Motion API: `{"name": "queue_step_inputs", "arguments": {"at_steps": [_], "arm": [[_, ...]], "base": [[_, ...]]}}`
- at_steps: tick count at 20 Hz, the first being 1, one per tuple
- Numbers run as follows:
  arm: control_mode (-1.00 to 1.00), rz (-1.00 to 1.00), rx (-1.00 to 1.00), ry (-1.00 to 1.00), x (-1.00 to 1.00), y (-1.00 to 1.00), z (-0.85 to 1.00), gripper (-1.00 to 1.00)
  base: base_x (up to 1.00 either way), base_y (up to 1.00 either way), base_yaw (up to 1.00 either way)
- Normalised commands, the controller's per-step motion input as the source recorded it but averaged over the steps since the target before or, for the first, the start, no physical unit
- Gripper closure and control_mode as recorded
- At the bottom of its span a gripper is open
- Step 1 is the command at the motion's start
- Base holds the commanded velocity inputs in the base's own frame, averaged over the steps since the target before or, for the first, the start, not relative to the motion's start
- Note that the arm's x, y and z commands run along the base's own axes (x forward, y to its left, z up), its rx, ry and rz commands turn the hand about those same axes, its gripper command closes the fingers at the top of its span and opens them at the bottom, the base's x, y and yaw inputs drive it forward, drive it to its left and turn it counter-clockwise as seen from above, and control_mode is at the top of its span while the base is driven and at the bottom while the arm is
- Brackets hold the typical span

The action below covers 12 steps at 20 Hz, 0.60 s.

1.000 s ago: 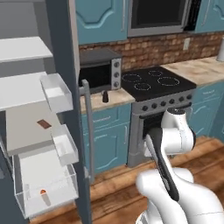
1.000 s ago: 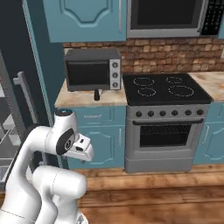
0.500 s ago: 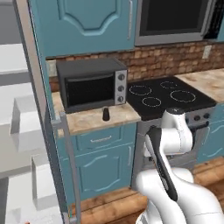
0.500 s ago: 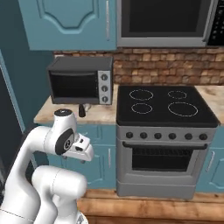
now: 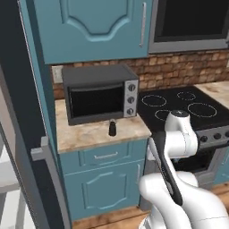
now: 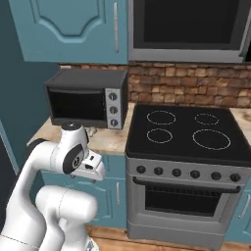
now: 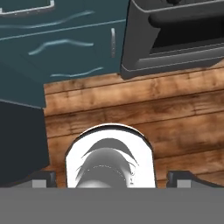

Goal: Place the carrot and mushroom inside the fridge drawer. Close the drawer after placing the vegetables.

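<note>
You drove away from the fridge toward the stove [image 5: 183, 105] with your gripper [image 7: 111, 178] wide open and empty.

teal cabinets [image 5: 105, 188], red-brown brick wall [image 6: 186, 90]

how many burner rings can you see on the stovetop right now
4, all on the black stovetop: back left, back right, front left, front right. None looks hidden.
</note>
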Motion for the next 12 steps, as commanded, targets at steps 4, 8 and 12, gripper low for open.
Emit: {"name": "queue_step_inputs", "arguments": {"at_steps": [4,8,12], "arm": [[1.00,0.00,0.00,0.00,0.00,0.00,0.00,-1.00],[1.00,0.00,0.00,0.00,0.00,0.00,0.00,-1.00],[1.00,0.00,0.00,0.00,0.00,0.00,0.00,-1.00]], "base": [[0.50,-0.12,0.17],[0.60,-0.06,0.17],[0.60,-0.05,0.17]]}}
